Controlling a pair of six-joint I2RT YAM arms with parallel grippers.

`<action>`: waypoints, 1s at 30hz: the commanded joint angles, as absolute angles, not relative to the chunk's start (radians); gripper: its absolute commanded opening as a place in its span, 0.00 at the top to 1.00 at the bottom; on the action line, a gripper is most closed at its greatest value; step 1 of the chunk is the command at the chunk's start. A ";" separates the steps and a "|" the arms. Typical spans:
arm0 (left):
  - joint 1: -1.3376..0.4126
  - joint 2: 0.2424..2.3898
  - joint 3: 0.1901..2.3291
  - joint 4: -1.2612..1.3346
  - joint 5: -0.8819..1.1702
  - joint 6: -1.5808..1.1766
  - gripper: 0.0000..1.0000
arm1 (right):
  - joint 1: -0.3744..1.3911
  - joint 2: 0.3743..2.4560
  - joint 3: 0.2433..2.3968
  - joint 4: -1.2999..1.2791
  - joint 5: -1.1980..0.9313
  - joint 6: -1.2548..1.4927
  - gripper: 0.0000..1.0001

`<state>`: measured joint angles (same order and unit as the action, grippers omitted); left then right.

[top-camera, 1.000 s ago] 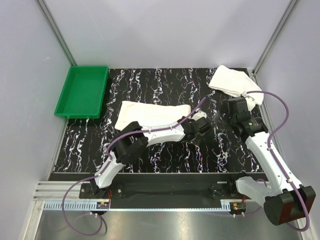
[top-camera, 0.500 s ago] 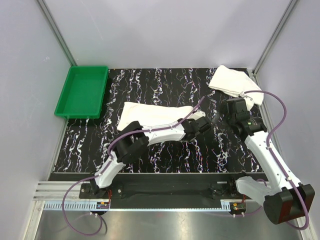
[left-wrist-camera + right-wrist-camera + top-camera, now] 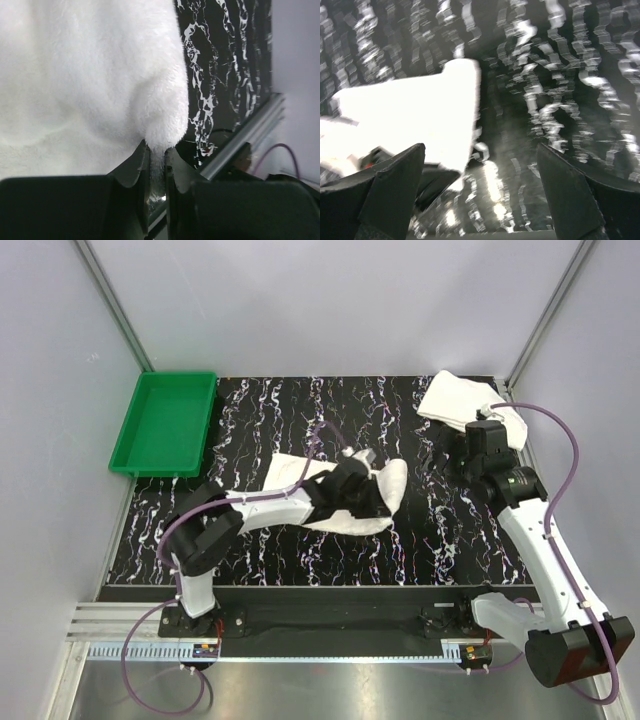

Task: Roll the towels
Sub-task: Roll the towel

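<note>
One white towel [image 3: 340,508] lies bunched and partly doubled over at the middle of the black marbled table [image 3: 300,410]. My left gripper [image 3: 360,473] is over its right part, shut on a fold of it. In the left wrist view the fingertips [image 3: 142,157] pinch a hanging tuft of this towel [image 3: 85,75]. The second towel [image 3: 458,400] lies crumpled at the back right corner. My right gripper [image 3: 472,452] hovers just in front of it, open and holding nothing. In the right wrist view its fingers [image 3: 395,180] stand wide apart, with the middle towel [image 3: 410,115] ahead on the left.
A green tray [image 3: 165,420] with nothing in it sits at the back left, half off the table's edge. Grey walls and metal posts close in the back and sides. The right arm's purple cable [image 3: 560,440] loops near the right wall.
My left gripper has shut on the middle towel's right end and lifted and turned it, so the towel is now bunched and folded over. The right gripper has drawn back a little towards the far towel.
</note>
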<state>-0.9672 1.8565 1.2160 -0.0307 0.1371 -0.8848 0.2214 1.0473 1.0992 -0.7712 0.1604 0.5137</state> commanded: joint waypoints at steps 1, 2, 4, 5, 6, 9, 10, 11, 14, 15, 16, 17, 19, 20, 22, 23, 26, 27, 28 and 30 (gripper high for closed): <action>-0.931 1.799 1.059 0.346 0.290 -1.095 1.00 | 0.218 1.060 1.094 -0.689 -0.045 0.506 0.00; -0.927 1.793 0.993 0.439 0.296 -1.147 1.00 | 0.219 1.069 1.088 -0.677 -0.072 0.512 0.00; -0.913 1.773 0.924 0.507 0.288 -1.181 1.00 | 0.218 1.077 1.072 -0.646 -0.142 0.511 0.00; -0.905 1.766 0.911 0.511 0.282 -1.207 1.00 | 0.218 1.083 1.063 -0.638 -0.155 0.518 0.00; -0.900 1.758 0.899 0.508 0.282 -1.219 1.00 | 0.218 1.086 1.057 -0.628 -0.194 0.522 0.00; -0.879 1.738 0.825 0.546 0.270 -1.305 1.00 | 0.219 1.089 1.026 -0.569 -0.271 0.552 0.00; -0.871 1.733 0.807 0.566 0.273 -1.325 1.00 | 0.218 1.091 1.017 -0.534 -0.294 0.560 0.00; -0.864 1.730 0.772 0.607 0.276 -1.366 1.00 | 0.218 1.091 1.006 -0.519 -0.310 0.577 0.00; -0.844 1.718 0.707 0.713 0.273 -1.429 1.00 | 0.218 1.094 0.982 -0.492 -0.345 0.591 0.00; -0.838 1.714 0.700 0.725 0.275 -1.440 1.00 | 0.219 1.094 0.974 -0.489 -0.345 0.592 0.00; -0.836 1.712 0.690 0.739 0.276 -1.451 1.00 | 0.218 1.094 0.973 -0.486 -0.344 0.592 0.00; -0.833 1.709 0.668 0.780 0.279 -1.478 1.00 | 0.218 1.092 0.973 -0.485 -0.345 0.591 0.00; -0.825 1.707 0.643 0.828 0.279 -1.515 1.00 | 0.218 1.095 0.976 -0.474 -0.354 0.591 0.00; -0.824 1.709 0.617 0.883 0.279 -1.547 1.00 | 0.218 1.094 0.979 -0.471 -0.359 0.589 0.00; -0.822 1.715 0.594 0.969 0.273 -1.584 1.00 | 0.218 1.095 0.985 -0.463 -0.371 0.588 0.00; -0.824 1.720 0.572 0.997 0.272 -1.616 1.00 | 0.218 1.097 0.988 -0.459 -0.377 0.588 0.00; -0.822 1.746 0.534 1.110 0.265 -1.696 1.00 | 0.218 1.109 0.982 -0.437 -0.413 0.588 0.00; -0.822 1.759 0.525 1.136 0.262 -1.715 1.00 | 0.218 1.114 0.974 -0.431 -0.434 0.591 0.00; -0.822 1.763 0.522 1.135 0.262 -1.730 1.00 | 0.218 1.120 0.968 -0.416 -0.445 0.597 0.00; -0.819 1.741 0.520 1.079 0.261 -1.732 1.00 | 0.218 1.137 0.942 -0.393 -0.477 0.617 0.00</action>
